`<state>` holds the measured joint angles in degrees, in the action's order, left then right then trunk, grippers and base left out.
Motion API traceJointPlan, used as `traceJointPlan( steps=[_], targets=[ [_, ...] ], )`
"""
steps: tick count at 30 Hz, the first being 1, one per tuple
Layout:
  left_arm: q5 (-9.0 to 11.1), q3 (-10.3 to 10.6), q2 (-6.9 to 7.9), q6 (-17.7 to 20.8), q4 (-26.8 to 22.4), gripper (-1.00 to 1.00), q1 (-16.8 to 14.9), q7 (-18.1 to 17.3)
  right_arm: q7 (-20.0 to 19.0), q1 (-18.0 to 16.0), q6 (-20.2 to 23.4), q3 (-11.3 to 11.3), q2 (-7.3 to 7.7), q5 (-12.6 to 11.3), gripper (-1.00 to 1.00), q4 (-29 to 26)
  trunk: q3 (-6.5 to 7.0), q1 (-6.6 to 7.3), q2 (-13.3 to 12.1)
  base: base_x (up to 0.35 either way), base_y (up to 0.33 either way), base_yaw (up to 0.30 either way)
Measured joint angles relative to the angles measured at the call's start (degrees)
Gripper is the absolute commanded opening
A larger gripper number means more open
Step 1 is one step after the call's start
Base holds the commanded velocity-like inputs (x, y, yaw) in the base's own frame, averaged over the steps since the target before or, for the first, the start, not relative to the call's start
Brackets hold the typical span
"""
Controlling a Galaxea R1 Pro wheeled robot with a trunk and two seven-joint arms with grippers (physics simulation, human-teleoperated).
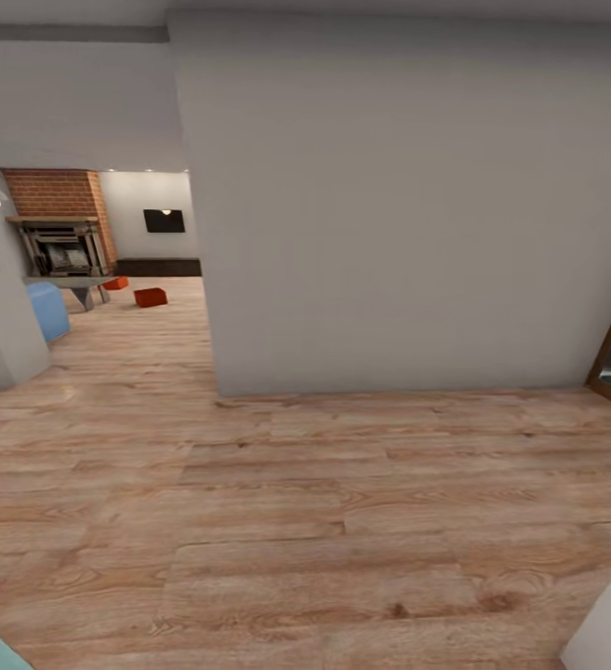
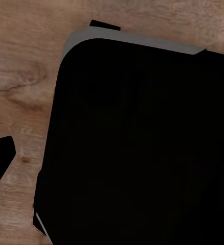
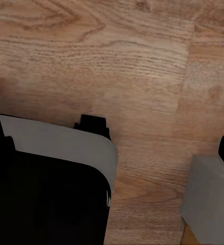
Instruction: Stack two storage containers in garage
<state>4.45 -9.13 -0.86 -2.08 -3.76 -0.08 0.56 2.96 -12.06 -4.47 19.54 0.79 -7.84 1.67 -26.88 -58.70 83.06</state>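
I'm in the hallway on light wood-plank floor (image 1: 305, 521), a big white wall (image 1: 407, 205) dead ahead. Off to my left the opening gives onto the living room: red-brick fireplace (image 1: 59, 209), a blue sofa (image 1: 48, 310) edge, and there they are, the two storage containers, one orange-red bin (image 1: 151, 297) out on the planks and the other (image 1: 115, 283) just behind it near the table, both well away from me. My wrist cameras look down at planks and my own dark base (image 2: 142, 148); I can't tell whether either hand is wide or narrow. Judging the step: swing left, clear that wall corner generously, then roll in square to the nearer bin so both arms meet its sides evenly.
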Motion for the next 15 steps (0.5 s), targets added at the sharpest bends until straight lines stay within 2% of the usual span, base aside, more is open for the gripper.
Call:
traceJointPlan(
  steps=[15],
  targets=[
    [0.0, 0.0, 0.00, 0.0, 0.0, 1.00, 0.0, 0.0, 0.0, 0.0, 0.0, 0.0, 0.01, -0.1, 1.00, 0.0, 0.00, 0.00, 0.0, 0.323, 0.000, 0.266]
  ],
)
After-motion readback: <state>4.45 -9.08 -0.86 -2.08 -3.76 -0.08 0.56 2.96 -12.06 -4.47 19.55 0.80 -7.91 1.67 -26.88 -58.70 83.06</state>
